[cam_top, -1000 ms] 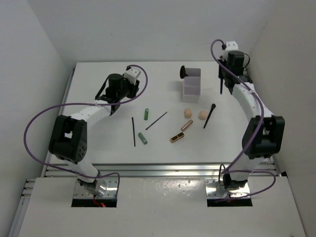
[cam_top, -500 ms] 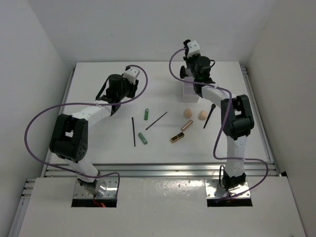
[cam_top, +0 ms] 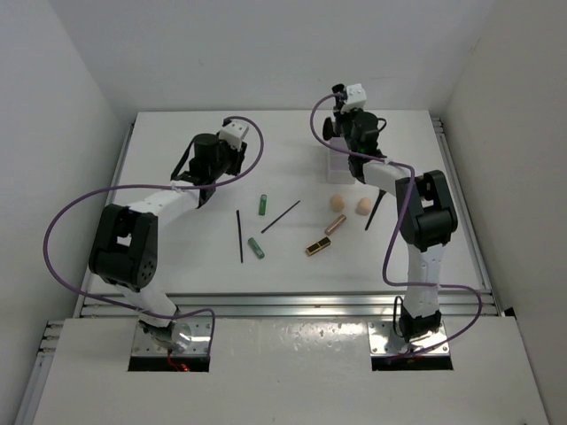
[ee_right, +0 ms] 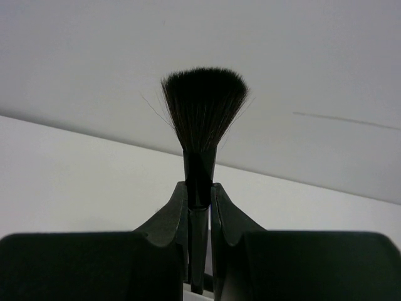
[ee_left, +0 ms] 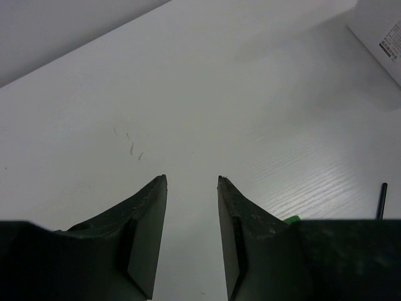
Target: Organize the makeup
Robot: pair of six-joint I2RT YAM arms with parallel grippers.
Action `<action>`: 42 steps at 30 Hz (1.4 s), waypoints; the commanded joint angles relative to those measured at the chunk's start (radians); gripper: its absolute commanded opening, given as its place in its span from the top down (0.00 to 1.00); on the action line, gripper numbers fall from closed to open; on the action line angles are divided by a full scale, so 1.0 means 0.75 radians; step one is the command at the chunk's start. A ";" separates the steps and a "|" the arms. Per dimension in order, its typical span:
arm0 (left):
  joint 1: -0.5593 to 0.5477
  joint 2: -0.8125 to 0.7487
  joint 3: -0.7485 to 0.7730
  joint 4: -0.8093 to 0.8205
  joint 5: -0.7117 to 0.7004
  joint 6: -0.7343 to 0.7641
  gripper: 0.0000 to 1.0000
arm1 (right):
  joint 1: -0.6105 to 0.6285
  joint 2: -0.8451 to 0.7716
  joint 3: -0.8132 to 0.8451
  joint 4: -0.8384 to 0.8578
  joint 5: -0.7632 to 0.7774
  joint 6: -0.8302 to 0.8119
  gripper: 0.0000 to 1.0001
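Note:
My right gripper (ee_right: 199, 185) is shut on a black brush (ee_right: 202, 113), bristles up, over the white box (cam_top: 340, 170); in the top view the gripper (cam_top: 342, 142) hangs above the box. A brush head (cam_top: 328, 129) shows at the box's back left; I cannot tell if it is the held one. On the table lie two green tubes (cam_top: 263, 204) (cam_top: 255, 248), two thin black sticks (cam_top: 239, 235) (cam_top: 280, 216), a gold-black lipstick (cam_top: 315, 247), a rose-gold tube (cam_top: 335, 225), two peach sponges (cam_top: 337, 202) (cam_top: 362, 206) and another black brush (cam_top: 376, 211). My left gripper (ee_left: 192, 179) is open and empty.
The left gripper (cam_top: 236, 161) sits at the back left of the table, left of the scattered items. The white box corner (ee_left: 382, 31) and a bit of green tube (ee_left: 291, 219) show in the left wrist view. White walls close in the table on three sides.
The right arm has swung from the back right corner to over the white box, carrying a black item, then shifted slightly right. The left arm has not moved.

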 commanded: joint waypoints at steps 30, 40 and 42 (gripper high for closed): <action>-0.086 0.029 0.113 -0.990 0.013 -0.261 0.46 | 0.137 -0.820 -0.318 -1.183 0.263 0.177 0.01; -0.115 0.143 0.074 -1.085 -0.061 -0.388 0.45 | 0.156 -1.159 -0.708 -1.278 0.328 0.208 0.01; -0.115 0.207 0.087 -1.099 -0.096 -0.402 0.45 | 0.156 -1.205 -0.757 -1.285 0.342 0.200 0.01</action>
